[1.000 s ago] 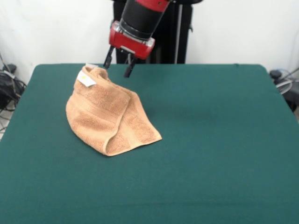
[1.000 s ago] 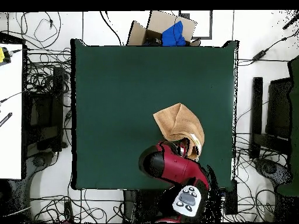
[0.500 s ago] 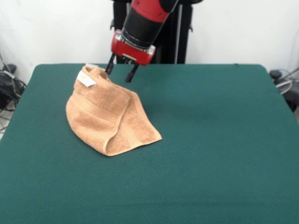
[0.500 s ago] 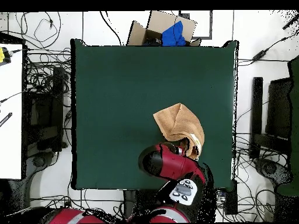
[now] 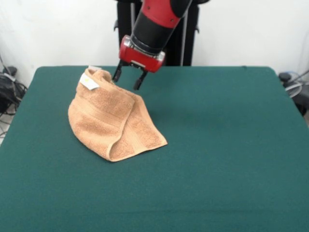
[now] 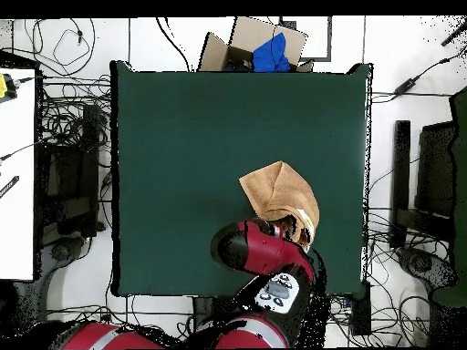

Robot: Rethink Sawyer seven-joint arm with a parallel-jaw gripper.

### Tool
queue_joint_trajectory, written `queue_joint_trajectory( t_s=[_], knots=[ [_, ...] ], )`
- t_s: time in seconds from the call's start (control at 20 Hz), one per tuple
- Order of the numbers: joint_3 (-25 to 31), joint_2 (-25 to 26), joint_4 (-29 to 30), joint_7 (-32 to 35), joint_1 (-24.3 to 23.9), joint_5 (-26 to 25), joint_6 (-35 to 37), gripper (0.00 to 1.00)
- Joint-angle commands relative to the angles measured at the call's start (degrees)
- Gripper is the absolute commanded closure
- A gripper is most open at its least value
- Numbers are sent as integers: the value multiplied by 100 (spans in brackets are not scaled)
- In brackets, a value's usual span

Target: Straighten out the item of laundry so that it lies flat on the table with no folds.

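Observation:
The item of laundry (image 5: 115,117) is a peach-orange towel lying folded over and bunched on the green table (image 5: 222,145), left of centre, with a white tag near its far top corner. From above the item of laundry (image 6: 278,194) sits toward the table's (image 6: 182,137) lower right. My gripper (image 5: 128,80) hangs open just above the towel's far edge, right of the tag, with nothing between its fingers. In the overhead view the red arm covers the gripper.
A cardboard box with a blue thing (image 6: 269,50) sits beyond the table's top edge in the overhead view. Cables and equipment (image 6: 68,164) crowd the floor on both sides. A white table (image 6: 16,173) stands at the left.
The gripper has drifted right and slightly lower along the towel's far edge, staying open. The towel has not moved.

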Motion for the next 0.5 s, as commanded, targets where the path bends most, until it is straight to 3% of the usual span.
queue_joint_trajectory(
  t_s=[0.05, 0.5],
  knots=[
    [245, 49, -668, 1094, 85, 413, 665, 0],
    [263, -7, -955, 977, -13, 401, 1088, 0]
  ],
)
